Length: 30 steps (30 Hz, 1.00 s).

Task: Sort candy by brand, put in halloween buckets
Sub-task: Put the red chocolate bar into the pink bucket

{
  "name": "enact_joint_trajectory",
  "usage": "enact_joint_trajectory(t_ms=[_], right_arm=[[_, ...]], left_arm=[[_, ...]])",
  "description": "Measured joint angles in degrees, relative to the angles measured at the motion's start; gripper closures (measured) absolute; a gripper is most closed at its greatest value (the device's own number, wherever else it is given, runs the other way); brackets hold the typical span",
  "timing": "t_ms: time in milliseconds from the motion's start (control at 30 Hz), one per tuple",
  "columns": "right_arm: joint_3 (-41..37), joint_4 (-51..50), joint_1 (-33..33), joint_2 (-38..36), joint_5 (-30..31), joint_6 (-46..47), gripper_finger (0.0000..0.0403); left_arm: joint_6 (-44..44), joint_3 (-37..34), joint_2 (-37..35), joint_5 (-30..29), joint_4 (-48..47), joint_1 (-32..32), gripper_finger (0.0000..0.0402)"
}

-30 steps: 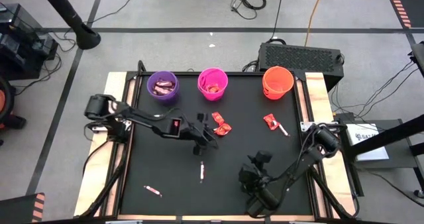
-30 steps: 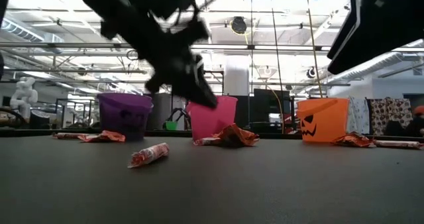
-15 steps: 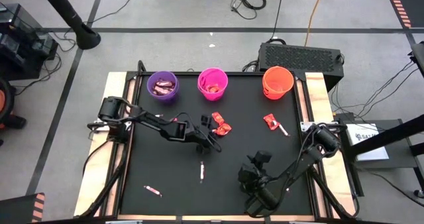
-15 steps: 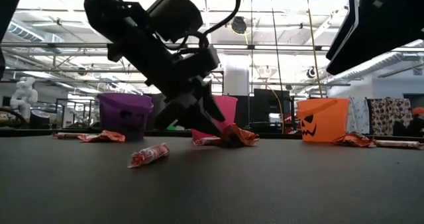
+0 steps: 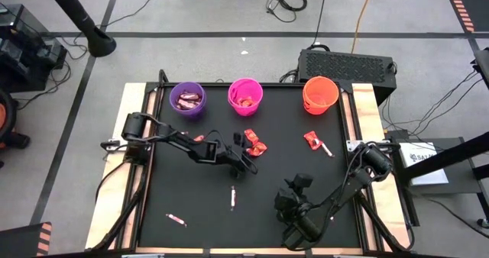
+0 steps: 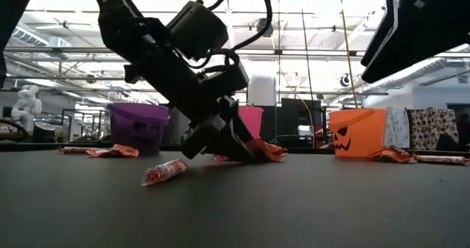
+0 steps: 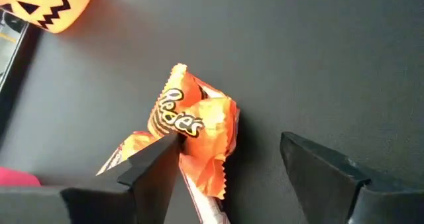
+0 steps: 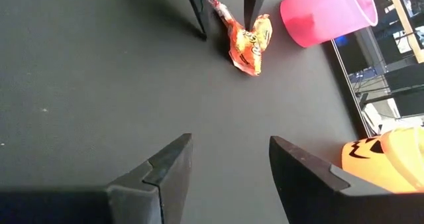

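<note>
My left gripper (image 7: 228, 161) stands open, low over the middle of the table (image 5: 191, 182). An orange Reese's candy (image 7: 192, 121) and a pale stick candy (image 7: 207, 209) lie on the table by its fingers. In the right wrist view the stick candy's end (image 8: 218, 8) lies between the left gripper's fingers. The purple (image 5: 187, 99), pink (image 5: 245, 95) and orange (image 5: 320, 94) buckets stand along the far edge. My right gripper (image 8: 228, 161) hangs open above the near right of the table, with nothing between its fingers. My left gripper slants down from the table's left side. One fingertip (image 7: 162, 151) stands at the edge of the orange wrapper (image 7: 173, 118), which lies crumpled on the table. Whether that fingertip touches the wrapper, I cannot tell. The other finger (image 7: 311, 161) is clear of it.
A red candy with a pale stick (image 5: 315, 141) lies near the orange bucket. Another stick candy (image 5: 232, 198) lies at the table's middle, and one (image 5: 176, 219) near the front left. The purple and pink buckets hold candy.
My left gripper has come down toward the table, onto the orange candy in the middle, and its fingers have opened wider. The candy lies where it was.
</note>
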Motion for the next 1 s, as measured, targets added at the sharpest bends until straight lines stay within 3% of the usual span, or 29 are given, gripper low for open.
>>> enact_joint_trajectory(t_ms=[200,333,567,667,800,1000], right_arm=[[-0.01,0.04,0.00,0.00,0.02,-0.15,0.0211],[-0.02,0.03,0.00,0.00,0.02,-0.16,0.0211],[-0.02,0.04,0.00,0.00,0.02,-0.10,0.0211],[-0.02,0.04,0.00,0.00,0.04,-0.05,0.0211],[-0.02,0.17,0.00,0.00,0.07,0.04,0.0211],[0.00,0.54,-0.02,0.00,0.48,-0.07,0.0211]], left_arm=[[-0.03,0.00,-0.11,-1.11,-0.04,0.37,0.0195],[-0.02,0.00,-0.11,-1.99,0.00,0.27,0.0261],[1.12,0.36,-0.11,-8.49,2.00,-2.78,0.0390],[3.47,1.80,-0.15,-10.60,2.61,-4.14,0.0394],[8.40,4.43,-2.02,-19.21,2.59,-4.92,0.0398],[14.77,6.05,-7.55,-25.98,2.22,-1.70,0.0399]])
